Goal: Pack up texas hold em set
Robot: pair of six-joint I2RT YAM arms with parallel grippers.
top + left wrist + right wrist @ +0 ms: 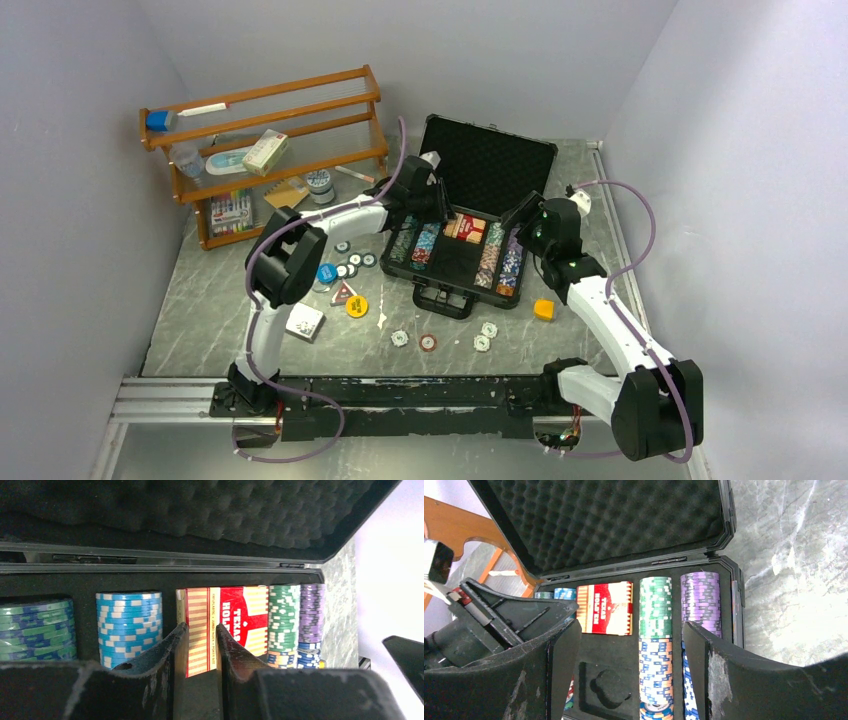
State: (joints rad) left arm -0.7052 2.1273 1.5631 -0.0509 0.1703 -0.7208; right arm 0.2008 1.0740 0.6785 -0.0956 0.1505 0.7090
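The black case [490, 160] lies open on the table [200, 330], its foam-lined lid standing up at the far side. Inside it, against the wall below the lid, one red-and-cream card deck sits. To its left stand a blue chip stack [129, 625] and a green-and-blue stack [35, 630]. To its right stand a green stack [655, 607] and a purple stack [700, 602].

The left gripper [200, 627] hangs over the left half of the case, pointing at the deck. Its fingers [170, 670] stand a narrow gap apart with nothing between them. The right gripper [631, 625] hovers over the right half of the case, fingers spread wide and empty, the green stack showing between them.

Four loose chips [428, 343] lie on the table in front of the case. More chips [355, 259] lie just left of it, beside a round blue token [326, 272] and a yellow one [357, 306]. An orange cube [543, 309] sits near the case's front right corner. A wooden rack [265, 150] stands at the back left, its right end close to the case.
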